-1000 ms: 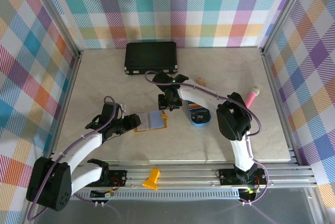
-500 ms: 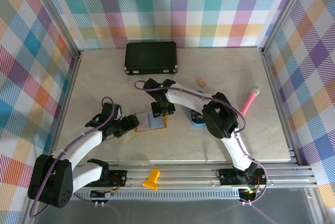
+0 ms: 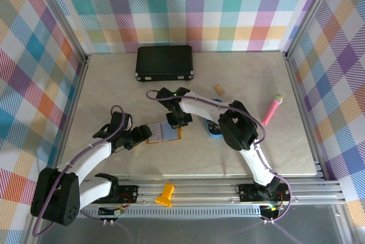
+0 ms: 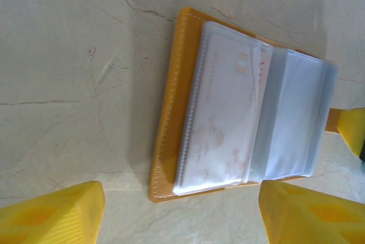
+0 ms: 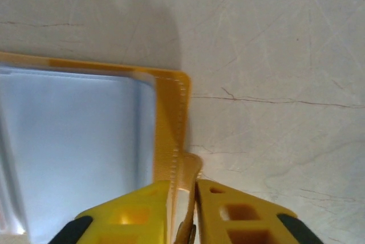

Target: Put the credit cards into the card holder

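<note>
The card holder [image 3: 164, 132] lies open on the table, mustard yellow with clear pockets [image 4: 239, 113]. A pale credit card [image 4: 225, 116] with pink marks sits inside its left pocket. My left gripper [image 4: 182, 215] is open, its yellow fingers [image 4: 51, 212] standing either side of the holder's near edge without touching it; in the top view it [image 3: 142, 135] is at the holder's left side. My right gripper [image 5: 183, 210] is shut on the holder's snap tab [image 5: 191, 170] at the right edge, and from above it [image 3: 174, 120] shows over the holder's upper right corner.
A blue oval tray [image 3: 215, 131] sits just right of the holder, partly under the right arm. A black case [image 3: 164, 63] lies at the back, a small tan block [image 3: 219, 89] and a pink stick [image 3: 272, 109] to the right. A yellow piece [image 3: 165, 194] rests on the front rail.
My right gripper came down at the holder's right edge and shut on the snap tab. My left gripper opened wider and the holder stayed in place.
</note>
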